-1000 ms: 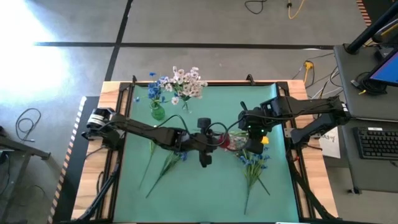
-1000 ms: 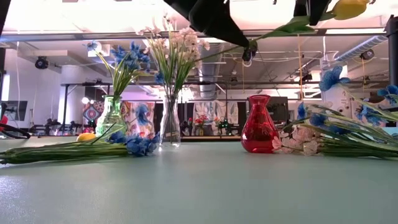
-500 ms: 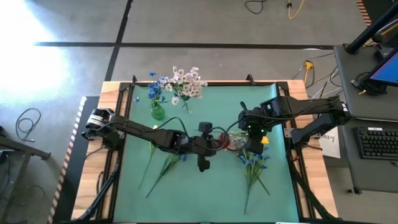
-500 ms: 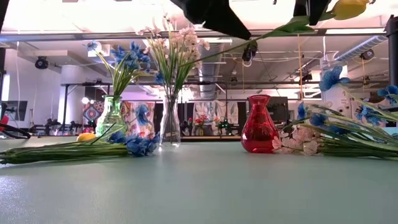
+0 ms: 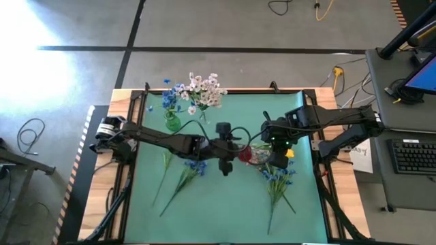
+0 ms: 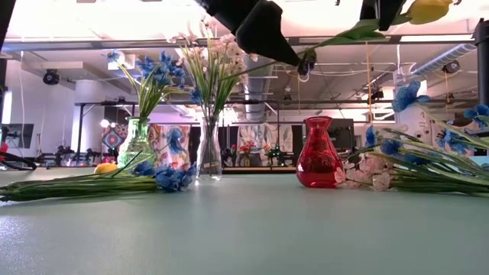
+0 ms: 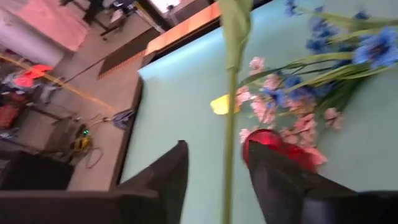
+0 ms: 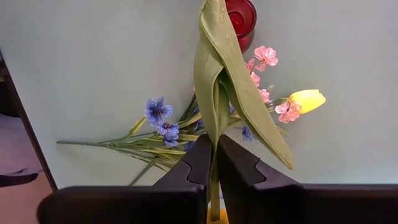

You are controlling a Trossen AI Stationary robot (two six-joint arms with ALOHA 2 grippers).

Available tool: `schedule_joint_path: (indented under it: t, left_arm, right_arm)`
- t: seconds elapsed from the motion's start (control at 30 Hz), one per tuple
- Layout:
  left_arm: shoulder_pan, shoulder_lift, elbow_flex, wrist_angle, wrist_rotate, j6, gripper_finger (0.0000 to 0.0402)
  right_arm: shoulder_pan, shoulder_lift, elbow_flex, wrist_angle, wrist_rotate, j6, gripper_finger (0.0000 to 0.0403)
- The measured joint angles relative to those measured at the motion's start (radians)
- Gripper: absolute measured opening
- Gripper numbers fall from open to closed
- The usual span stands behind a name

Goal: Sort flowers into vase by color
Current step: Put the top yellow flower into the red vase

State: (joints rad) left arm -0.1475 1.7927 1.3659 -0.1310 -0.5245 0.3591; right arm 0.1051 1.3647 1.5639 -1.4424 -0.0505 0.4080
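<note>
My right gripper (image 5: 279, 158) is shut on a yellow tulip's green stalk (image 8: 214, 124), high above the table; its bud (image 6: 428, 9) shows at the top of the low view. My left gripper (image 5: 225, 165) is open. Its fingers stand on either side of the stalk's free end (image 7: 227, 155), apart from it, beside the empty red vase (image 5: 255, 155). A green vase (image 6: 137, 141) holds blue flowers and a clear vase (image 6: 208, 149) holds pink-white sprays, both at the far left. A second yellow bud (image 8: 308, 99) lies on the mat. My right gripper pinches the tulip's stalk (image 8: 214, 163) between its two fingers, between the bud and the long leaf (image 8: 239, 93). The fingers come from above. The tulip is lifted clear, and its stalk slants down toward the table's left side (image 6: 336, 38).
Blue stems (image 5: 182, 178) lie on the green mat (image 5: 225, 211) left of centre. A pile of blue and pink stems (image 5: 276, 180) lies right of the red vase. The near half of the mat is free in the middle. Table frame rails run along both sides.
My left gripper has dipped toward the near edge and then come back toward the far edge. It now stands lower in the low view, around the tulip's stalk. My right gripper has kept the tulip still.
</note>
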Motion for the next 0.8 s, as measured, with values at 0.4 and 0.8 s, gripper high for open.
schedule_joint_path:
  t: [0.4,0.8]
  left_arm:
    - [0.000,0.000,0.000,-0.015,-0.013,0.017,0.0003]
    - [0.000,0.000,0.000,-0.035,0.175,-0.093,0.0000]
  right_arm:
    - [0.000,0.000,-0.001,0.013,0.000,-0.006,0.0034]
    - [0.000,-0.003,0.158,0.008,0.085,-0.015,0.0152]
